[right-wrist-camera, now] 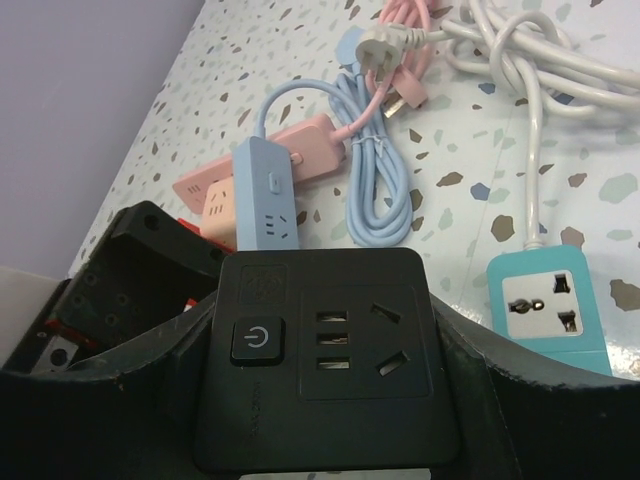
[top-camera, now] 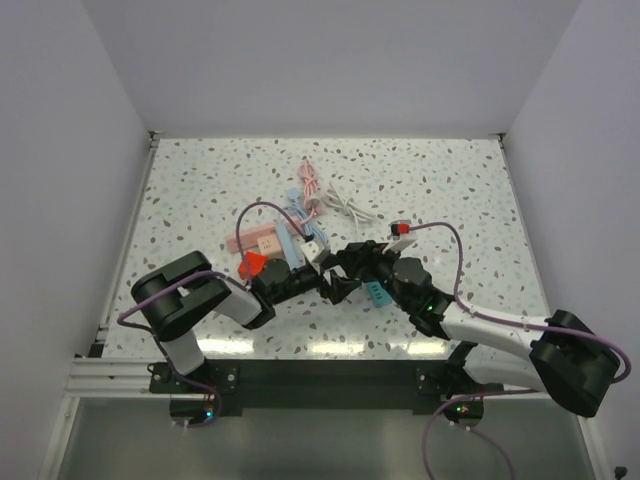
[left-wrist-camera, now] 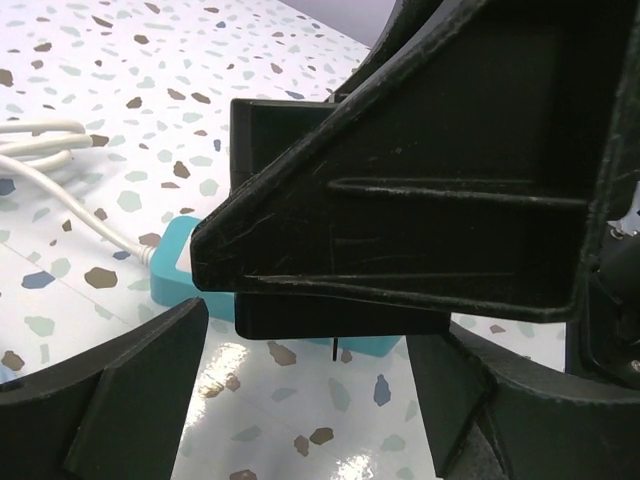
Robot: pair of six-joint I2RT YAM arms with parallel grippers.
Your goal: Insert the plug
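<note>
bright, even overhead light; soft glare on the table [left-wrist-camera: 345, 462]; near wrist-view edges slightly blurred.

One high rear overhead view; two close, low wrist views, teal socket [right-wrist-camera: 545, 305] common to both.

A pink power strip [right-wrist-camera: 315, 140] lies beside a blue one [right-wrist-camera: 265, 195] — on the speckled table [right-wrist-camera: 250, 50].

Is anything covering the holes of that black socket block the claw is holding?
Nothing visible does. The black power strip shows a bare face, and the right claw grips only its sides. The white plug lies farther back, unheld.
</note>
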